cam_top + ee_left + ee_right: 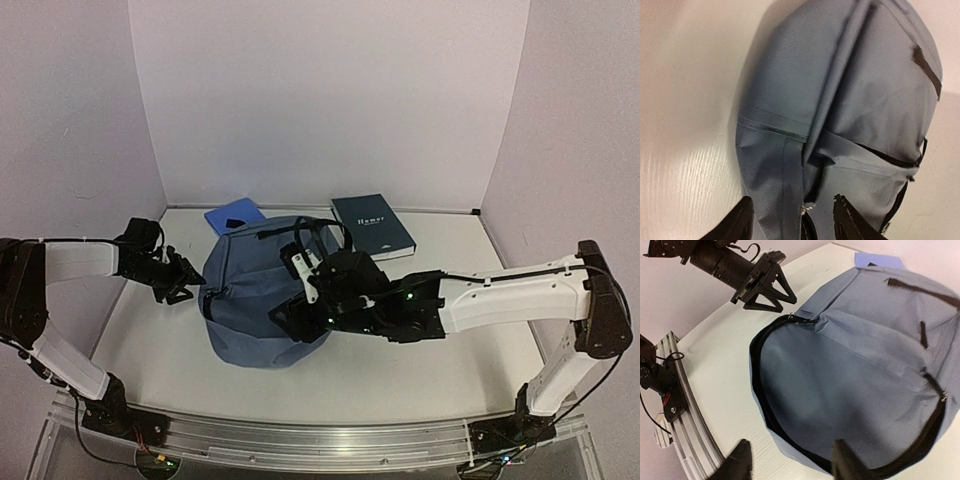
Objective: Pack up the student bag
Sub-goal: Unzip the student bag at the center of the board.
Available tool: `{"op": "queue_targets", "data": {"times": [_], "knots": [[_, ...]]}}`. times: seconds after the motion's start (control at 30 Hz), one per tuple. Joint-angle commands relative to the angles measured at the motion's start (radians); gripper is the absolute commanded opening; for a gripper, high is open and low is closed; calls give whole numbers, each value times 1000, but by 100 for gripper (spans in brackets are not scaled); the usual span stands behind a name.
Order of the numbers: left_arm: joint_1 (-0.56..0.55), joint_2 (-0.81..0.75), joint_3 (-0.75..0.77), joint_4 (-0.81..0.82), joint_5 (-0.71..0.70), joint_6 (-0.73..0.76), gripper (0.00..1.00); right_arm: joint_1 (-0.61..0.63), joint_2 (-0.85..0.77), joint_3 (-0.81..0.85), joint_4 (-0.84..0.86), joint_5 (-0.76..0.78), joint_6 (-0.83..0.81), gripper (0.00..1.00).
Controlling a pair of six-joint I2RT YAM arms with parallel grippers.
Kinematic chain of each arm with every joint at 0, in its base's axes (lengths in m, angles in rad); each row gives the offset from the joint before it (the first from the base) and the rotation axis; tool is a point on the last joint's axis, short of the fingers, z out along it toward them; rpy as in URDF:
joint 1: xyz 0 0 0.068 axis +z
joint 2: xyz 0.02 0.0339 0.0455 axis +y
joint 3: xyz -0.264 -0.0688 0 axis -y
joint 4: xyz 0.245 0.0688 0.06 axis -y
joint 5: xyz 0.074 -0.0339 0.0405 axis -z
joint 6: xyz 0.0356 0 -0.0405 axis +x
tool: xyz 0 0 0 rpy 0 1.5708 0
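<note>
Left gripper [792, 200]: my jaws here stand spread, pinching nothing.
Between my left fingertips: a seam of the student bag [840, 100] and a small metal zipper pull [803, 210] lie in the gap. I cannot tell whether either finger touches the cloth.
Right gripper [790, 442]: these jaws are also spread wide and hold nothing.
Under my right fingers: the rounded edge of the bag, with its black zipper line [760, 395] curving across the gap, and bare white table [725, 390] on the left-finger side.
Student bag: slate-blue and soft, lying slumped on the table. It is straight ahead of my left tips, and below and ahead of my right ones, so it sits between my two grippers.
Beyond the bag from my right jaws: my left gripper, its tips just beside the zipper pull.
Light blue book [233, 216]: flat on the table at the bag's far edge, partly tucked behind it, beyond both sets of jaws.
Dark book [372, 224]: flat on the table past my right wrist, near the bag's far side and apart from my fingers.
</note>
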Motion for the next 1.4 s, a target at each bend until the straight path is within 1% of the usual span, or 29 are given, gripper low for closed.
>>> {"op": "queue_targets", "data": {"times": [0.0,0.1,0.2,0.3,0.37,0.47,0.7,0.77,0.93,1.03,1.1,1.23,1.37], "knots": [[-61,-140,16,-30,-93,86,69,-26,-66,-31,-68,193,161,73],[-138,-191,43,-52,-137,144,74,-94,-82,-72,-103,171,292,76],[-269,-199,88,-59,-183,238,79,-174,-106,-146,-104,111,401,75],[-397,-158,136,-69,-217,328,81,-232,-112,-205,-100,56,463,72],[-483,-109,172,-79,-244,377,82,-250,-106,-220,-95,27,477,70],[-573,-36,212,-83,-272,423,83,-255,-87,-220,-86,-6,482,70],[-686,78,270,-89,-335,447,83,-258,-10,-194,-80,-31,483,67],[-712,96,274,-77,-340,444,83,-258,10,-184,-79,-23,479,63],[-770,126,290,-63,-376,439,85,-261,58,-174,-76,-15,475,50],[-795,162,314,-72,-403,438,86,-260,85,-173,-71,-12,474,45],[-813,191,334,-75,-407,439,86,-262,98,-173,-69,-7,476,41],[-847,244,375,-84,-434,442,87,-264,117,-179,-66,-2,485,35],[-870,286,393,-70,-448,436,88,-266,121,-185,-57,0,494,32]]}}
